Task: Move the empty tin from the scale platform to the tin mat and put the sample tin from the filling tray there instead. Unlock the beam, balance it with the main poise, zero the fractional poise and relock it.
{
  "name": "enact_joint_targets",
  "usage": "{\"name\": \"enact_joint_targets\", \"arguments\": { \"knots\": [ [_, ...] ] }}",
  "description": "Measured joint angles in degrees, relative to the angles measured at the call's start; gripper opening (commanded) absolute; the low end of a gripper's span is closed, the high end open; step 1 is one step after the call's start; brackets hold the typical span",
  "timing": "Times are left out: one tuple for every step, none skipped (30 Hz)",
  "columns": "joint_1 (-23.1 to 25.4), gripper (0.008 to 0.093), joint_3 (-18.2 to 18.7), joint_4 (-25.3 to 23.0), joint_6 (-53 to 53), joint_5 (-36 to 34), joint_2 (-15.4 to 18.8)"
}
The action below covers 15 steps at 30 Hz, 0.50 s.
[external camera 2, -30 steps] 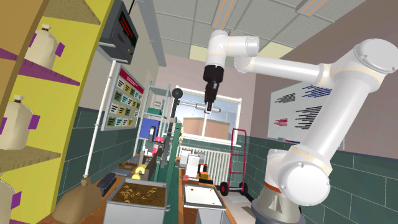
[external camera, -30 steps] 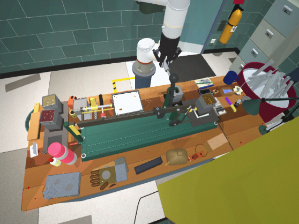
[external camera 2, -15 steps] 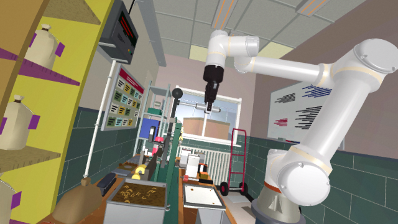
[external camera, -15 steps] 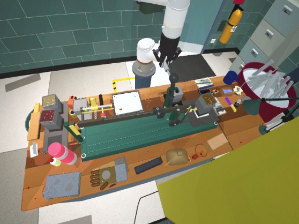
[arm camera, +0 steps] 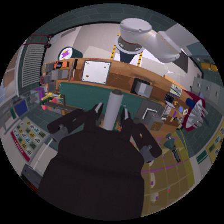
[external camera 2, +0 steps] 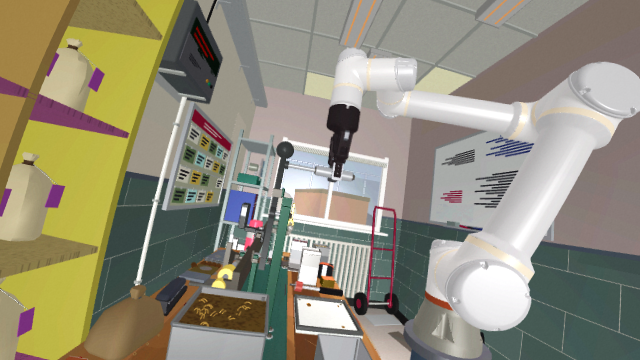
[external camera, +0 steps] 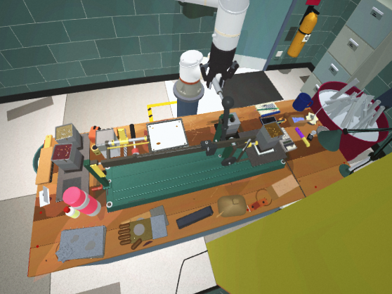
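The grey lock lever handle (external camera: 218,90) (external camera 2: 334,173) (arm camera: 112,110) with its black knob (external camera: 228,102) (external camera 2: 285,149) juts out above the scale's pillar, between the fingers of my gripper (external camera: 216,80) (external camera 2: 337,171) (arm camera: 111,116), which is open and holds nothing. A tin full of brown grain (external camera: 269,132) (external camera 2: 220,325) (arm camera: 154,121) sits on the scale platform at the right end of the green scale base (external camera: 182,177). The white panel lies behind the beam (external camera: 168,153). The yellow fractional poise (external camera: 123,142) sits near the beam's left end.
A red bin of white sticks (external camera: 351,117) stands at the right end of the bench. Two tins (external camera: 66,145) sit on the filling tray at the left, with a pink bottle (external camera: 81,201) in front. A yellow shelf (external camera: 309,233) rises close to the bench's front right.
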Motion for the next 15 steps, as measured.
{"name": "enact_joint_targets", "arguments": {
  "knots": [
    [0.0,0.048,0.0,0.0,0.0,0.0,0.0],
    [0.0,0.048,0.0,0.0,0.0,0.0,0.0],
    [0.0,0.048,0.0,0.0,0.0,0.0,0.0],
    [0.0,0.048,0.0,0.0,0.0,0.0,0.0],
    [0.0,0.048,0.0,0.0,0.0,0.0,0.0],
    [0.0,0.048,0.0,0.0,0.0,0.0,0.0],
    [0.0,0.048,0.0,0.0,0.0,0.0,0.0],
    [0.0,0.048,0.0,0.0,0.0,0.0,0.0],
    [0.0,0.048,0.0,0.0,0.0,0.0,0.0],
    [0.0,0.048,0.0,0.1,0.0,0.0,0.0],
    [0.0,0.048,-0.1,0.2,0.0,0.0,0.0],
    [0.0,0.048,-0.4,0.4,0.0,0.0,0.1],
    [0.0,0.048,-0.7,0.7,0.0,0.0,0.1],
    [0.0,0.048,-1.1,1.1,0.0,0.0,0.2],
    [0.0,0.048,-1.7,1.6,0.0,0.0,0.2]
  ]
}}
